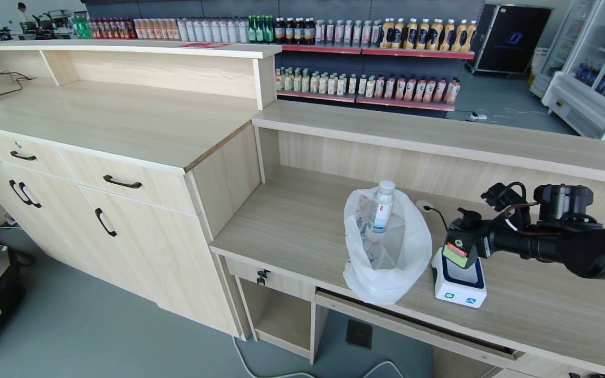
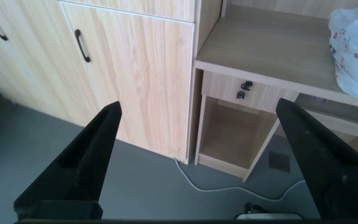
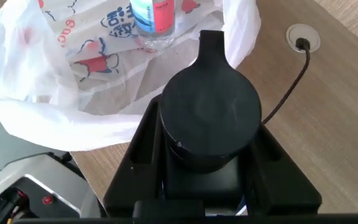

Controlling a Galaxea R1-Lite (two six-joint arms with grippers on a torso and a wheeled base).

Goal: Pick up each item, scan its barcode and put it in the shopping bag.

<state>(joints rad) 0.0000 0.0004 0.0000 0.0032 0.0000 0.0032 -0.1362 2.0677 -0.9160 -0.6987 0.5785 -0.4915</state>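
Right wrist view looks straight down on my right hand [image 3: 209,163], which is clamped on a pump bottle [image 3: 209,118]: a black finger sits on each side of it, and its round black cap and spout point up at the camera. In the head view the same hand [image 1: 473,243] holds that bottle upright, with the green and orange label facing away from my arm. Directly under the hand is the white scanner [image 1: 460,287], and the bottle's base overlaps its blue face. I cannot tell whether the two touch.

Just beyond my fingertips the white shopping bag [image 1: 386,265] stands open on the surface [image 1: 292,220], touching the scanner's side. A clear water bottle [image 1: 381,207] with a white cap leans inside it. Behind the hand, a black cable [image 3: 284,93] runs out of a round port in the surface.

My left hand [image 2: 197,106] is spread wide and holds nothing. It hangs over the grey floor [image 2: 148,186]. Ahead of it are pale wood cupboard doors [image 2: 135,68] and a small locked drawer [image 2: 246,89] under the surface's edge.

Far past both hands, shelves [image 1: 365,52] carry rows of drink bottles.
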